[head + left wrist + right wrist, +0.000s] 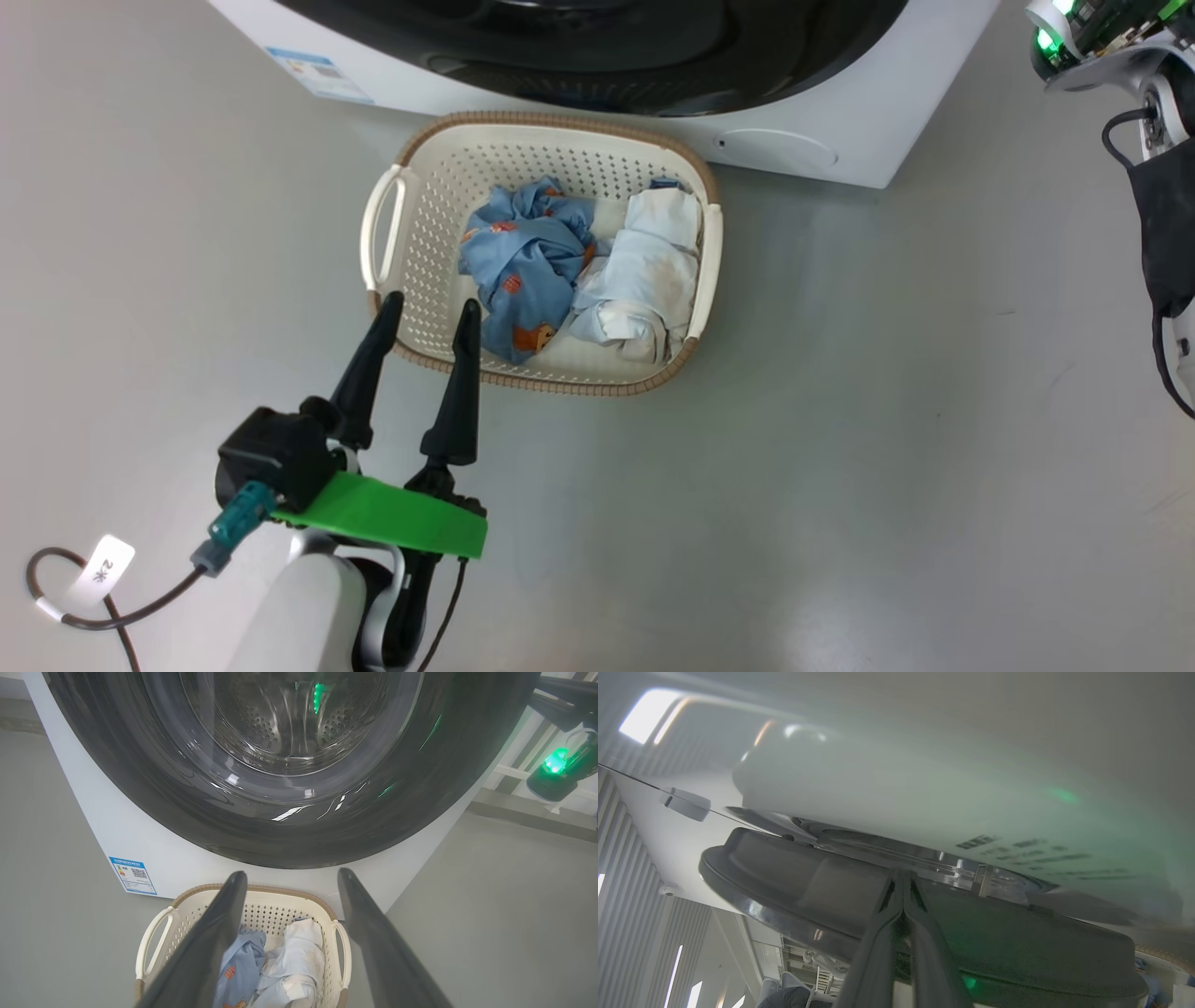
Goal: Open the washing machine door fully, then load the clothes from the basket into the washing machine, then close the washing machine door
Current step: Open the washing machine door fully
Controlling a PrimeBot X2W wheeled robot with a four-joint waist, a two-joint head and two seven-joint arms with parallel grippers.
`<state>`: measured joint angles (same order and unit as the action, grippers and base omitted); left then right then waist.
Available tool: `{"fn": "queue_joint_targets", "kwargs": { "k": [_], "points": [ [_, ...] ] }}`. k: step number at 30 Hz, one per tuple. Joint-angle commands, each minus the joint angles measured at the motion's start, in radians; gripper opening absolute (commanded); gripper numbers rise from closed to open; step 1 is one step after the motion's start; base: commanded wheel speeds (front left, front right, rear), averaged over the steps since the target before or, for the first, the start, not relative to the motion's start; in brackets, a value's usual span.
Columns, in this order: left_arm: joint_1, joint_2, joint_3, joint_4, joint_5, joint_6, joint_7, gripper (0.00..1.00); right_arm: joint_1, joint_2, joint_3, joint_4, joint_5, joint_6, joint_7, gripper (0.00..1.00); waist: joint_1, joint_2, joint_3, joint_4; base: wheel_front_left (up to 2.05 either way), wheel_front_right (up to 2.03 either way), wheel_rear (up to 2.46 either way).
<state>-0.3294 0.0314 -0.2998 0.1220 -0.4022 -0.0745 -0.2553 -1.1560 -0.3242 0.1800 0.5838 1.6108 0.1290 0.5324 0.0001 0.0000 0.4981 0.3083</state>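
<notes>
Black-rimmed door (pixel 784 882) lies just ahead of the right fingers (pixel 878 952), clenched on nothing, tips at its edge; the left fingers (pixel 369 364), spread, hover at the basket (pixel 420 261) of clothes (pixel 532 252), farther off.

White tag (pixel 103 567) on the cable (pixel 140 611) reads "2" plus a star-like mark — blue label (pixel 132 875) on the washing machine (pixel 187 858) shows a QR code (pixel 138 873), its print too small.
</notes>
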Motion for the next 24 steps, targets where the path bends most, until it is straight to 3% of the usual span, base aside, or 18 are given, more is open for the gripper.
{"fn": "queue_joint_targets", "kwargs": {
  "k": [1,13,24],
  "points": [
    [-0.014,0.019,0.026,-0.029,-0.006,0.009,-0.006,1.0,-0.022,0.013,0.008,-0.021,-0.011,0.002,0.007,0.0,-0.0001,0.0,0.007,0.007,0.0,0.0,0.0],
    [-0.032,0.019,0.0,-0.034,-0.029,0.018,-0.006,1.0,-0.065,0.013,0.03,0.003,-0.043,0.002,0.03,0.0,-0.0001,0.0,0.031,0.034,0.0,0.0,0.0],
    [-0.008,0.019,0.017,-0.025,-0.018,0.019,-0.006,1.0,0.036,0.02,0.076,-0.06,-0.045,0.002,0.079,0.0,-0.0001,0.0,-0.021,0.016,0.0,0.0,0.0]
  ]
}}
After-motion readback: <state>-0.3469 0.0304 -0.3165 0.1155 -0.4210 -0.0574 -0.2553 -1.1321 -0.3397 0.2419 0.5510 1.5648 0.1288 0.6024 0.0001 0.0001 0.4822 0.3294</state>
